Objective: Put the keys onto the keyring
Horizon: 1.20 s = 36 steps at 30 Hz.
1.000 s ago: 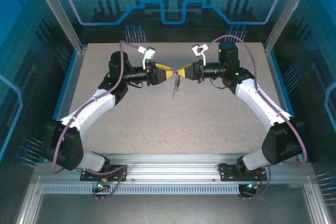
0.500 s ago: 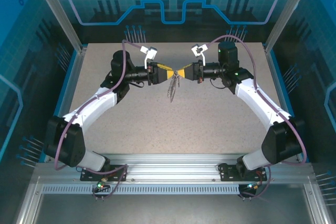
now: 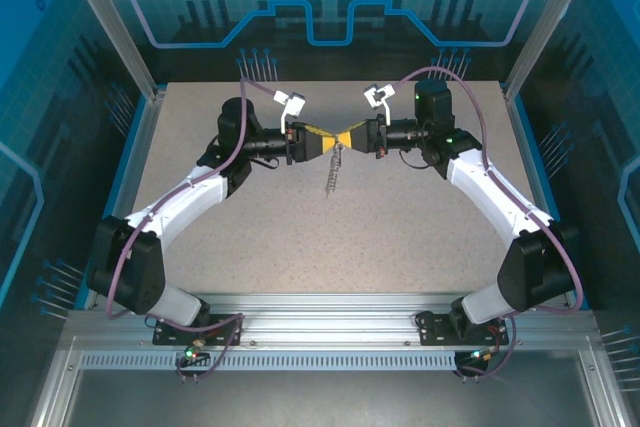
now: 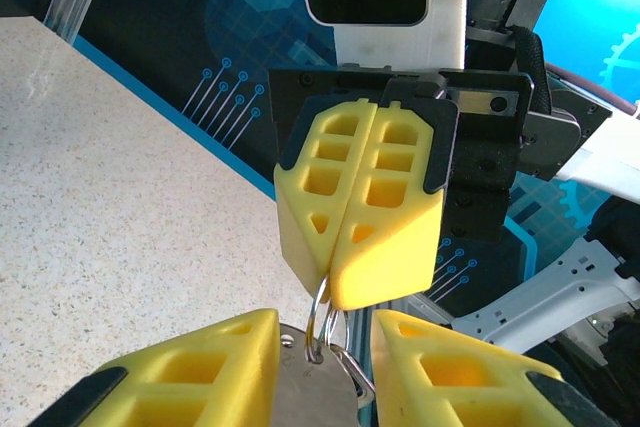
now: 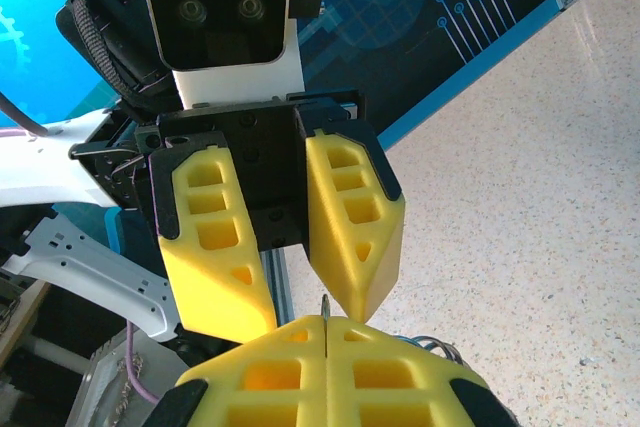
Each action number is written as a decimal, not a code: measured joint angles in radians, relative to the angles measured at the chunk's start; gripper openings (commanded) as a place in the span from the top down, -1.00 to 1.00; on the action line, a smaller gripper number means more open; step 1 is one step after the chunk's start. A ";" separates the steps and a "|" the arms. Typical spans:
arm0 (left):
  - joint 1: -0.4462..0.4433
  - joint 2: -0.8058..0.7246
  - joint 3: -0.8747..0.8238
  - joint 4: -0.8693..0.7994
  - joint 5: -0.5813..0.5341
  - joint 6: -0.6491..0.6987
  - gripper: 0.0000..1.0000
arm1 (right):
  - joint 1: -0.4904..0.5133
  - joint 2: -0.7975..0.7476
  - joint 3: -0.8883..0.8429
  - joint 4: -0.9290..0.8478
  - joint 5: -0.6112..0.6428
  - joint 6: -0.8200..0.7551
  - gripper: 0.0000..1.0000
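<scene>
Above the table (image 3: 400,237), the right gripper (image 3: 346,138) is clamped on the keyring (image 3: 333,175), whose fringe dangles beneath it. Facing it, the left gripper (image 3: 328,141) stands parted around a flat silvery piece (image 4: 315,392). What that piece is, and whether the fingers touch it, is unclear.

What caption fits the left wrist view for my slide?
Right tool pinches a silvery ring; left tool, open, flanks the flat metal piece on it.
</scene>
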State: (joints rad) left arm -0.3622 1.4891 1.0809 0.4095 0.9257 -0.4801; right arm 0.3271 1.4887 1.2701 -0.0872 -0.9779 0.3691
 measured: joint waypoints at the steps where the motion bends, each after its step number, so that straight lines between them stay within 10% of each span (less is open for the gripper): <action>1: -0.001 0.001 0.000 0.001 0.000 -0.001 0.44 | 0.001 0.000 0.000 0.001 0.000 0.000 1.00; 20: -0.006 0.011 0.005 0.027 0.000 -0.018 1.00 | 0.006 0.004 0.000 0.005 -0.006 0.000 1.00; 25: -0.011 0.016 0.003 0.068 -0.001 -0.043 1.00 | 0.003 0.000 -0.009 0.032 0.015 0.027 0.25; 36: -0.022 0.016 -0.085 0.253 -0.079 -0.177 1.00 | -0.045 -0.259 -0.343 0.224 0.211 0.215 0.04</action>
State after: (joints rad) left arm -0.3840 1.5047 0.9958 0.6624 0.8463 -0.6567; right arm 0.2821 1.2293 0.9272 0.1371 -0.7670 0.5838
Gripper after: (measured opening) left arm 0.065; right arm 0.477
